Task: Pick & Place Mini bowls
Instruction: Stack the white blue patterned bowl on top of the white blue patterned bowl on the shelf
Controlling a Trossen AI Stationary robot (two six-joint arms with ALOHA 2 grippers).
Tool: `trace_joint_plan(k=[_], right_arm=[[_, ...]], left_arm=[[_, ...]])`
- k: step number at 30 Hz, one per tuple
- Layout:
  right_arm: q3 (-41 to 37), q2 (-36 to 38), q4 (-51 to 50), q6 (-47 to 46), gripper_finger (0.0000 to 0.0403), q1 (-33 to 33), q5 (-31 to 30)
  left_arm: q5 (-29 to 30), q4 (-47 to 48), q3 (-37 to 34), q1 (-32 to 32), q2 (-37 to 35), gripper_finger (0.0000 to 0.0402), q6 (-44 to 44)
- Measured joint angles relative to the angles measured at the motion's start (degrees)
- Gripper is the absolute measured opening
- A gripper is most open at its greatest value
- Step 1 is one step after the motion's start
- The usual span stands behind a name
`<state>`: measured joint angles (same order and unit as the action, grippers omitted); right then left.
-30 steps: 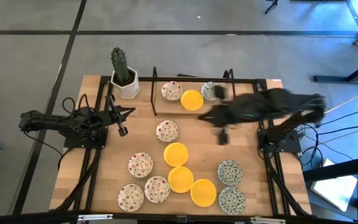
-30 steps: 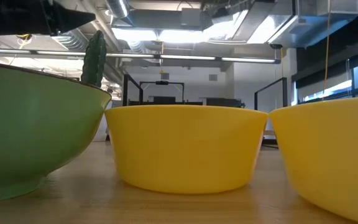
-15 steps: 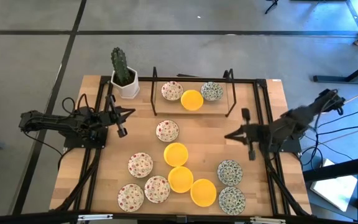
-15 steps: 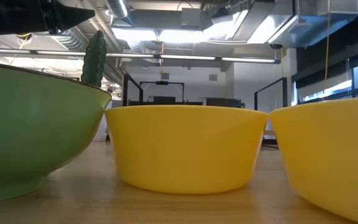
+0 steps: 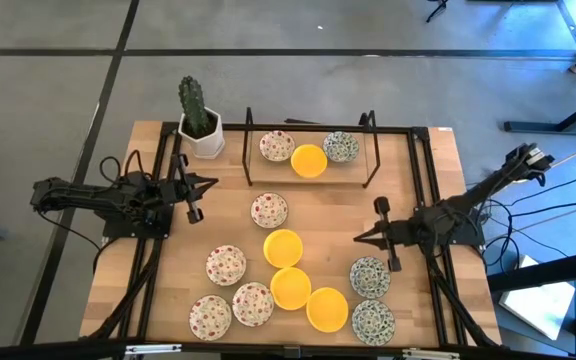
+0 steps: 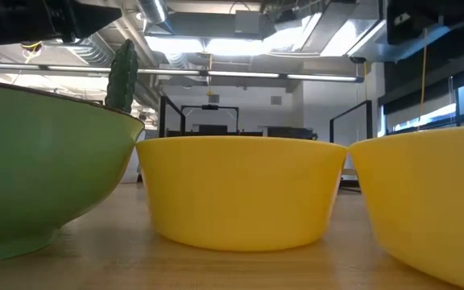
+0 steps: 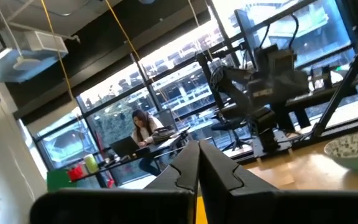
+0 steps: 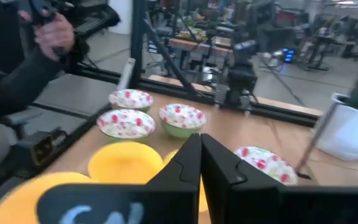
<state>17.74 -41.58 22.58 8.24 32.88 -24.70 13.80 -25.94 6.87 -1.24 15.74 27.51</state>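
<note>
**Twelve mini bowls: nine loose, three on rack, both claws empty**

Nearest the table's front edge, well short of the wire rack [image 5: 310, 150]: nine mini bowls [image 5: 290, 288], sorted by pattern. Red-speckled group on the left-arm side, yellow run down the middle, blue-green pair [image 5: 370, 276] on the right-arm side. Probably staged as pick stock.

Further back, on the rack: one red-speckled [image 5: 276, 146], one yellow [image 5: 309, 160], one blue-green [image 5: 340, 146], side by side. Looks like the drop zone, three placed so far.

Right gripper [image 5: 392, 234] between rack and blue-green pair, just beside the nearer one. Fingers pressed together, nothing held, touching no bowl. Likely drawing back to park.

Left gripper [image 5: 194, 198] off the rack's left end, near the cactus pot [image 5: 203, 135]. Fingers together, empty, parked.
</note>
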Motion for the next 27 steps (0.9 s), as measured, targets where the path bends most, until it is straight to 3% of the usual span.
trace_joint_plan(k=[6, 13, 27], right_arm=[[-3.3, 5.8, 0.2, 1.2, 0.0011, 0.0, -2.2], [-6.8, 15.8, 0.4, 1.5, 0.0011, 0.0, 11.1], [-10.6, 20.9, -0.2, 3.3, 0.0012, 0.0, 11.3]], left_arm=[[0.1, 0.0, 0.0, 0.0, 0.0, 0.0005, 0.1], [0.2, 0.0, 0.0, 0.0, 0.0, 0.0003, -1.7], [0.2, 0.3, 0.0, 0.0, 0.0, 0.0007, -4.9]])
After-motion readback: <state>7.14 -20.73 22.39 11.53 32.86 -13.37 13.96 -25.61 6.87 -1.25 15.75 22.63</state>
